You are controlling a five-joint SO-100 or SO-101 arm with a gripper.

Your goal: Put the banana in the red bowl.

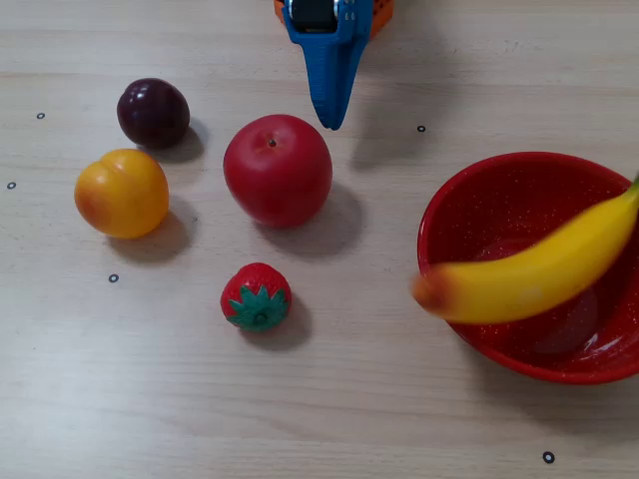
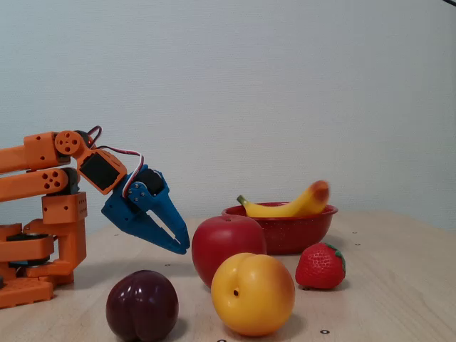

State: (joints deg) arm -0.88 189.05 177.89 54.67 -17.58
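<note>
Plum (image 2: 142, 306) nearest. Banana (image 1: 534, 271) rests across bowl (image 1: 469, 205) rim, propped by length. My claw (image 2: 178, 246) empty, jaws nearly closed.

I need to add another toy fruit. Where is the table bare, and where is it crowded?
In the top-down fixed view, bare table runs along the near edge below the strawberry, and between the apple and red bowl. The plum, orange-yellow fruit and apple crowd the left.

We read this as a lab bench: pale wood table (image 1: 329, 399) with small ring markers (image 1: 548, 457), bare wall (image 2: 285, 85).
</note>
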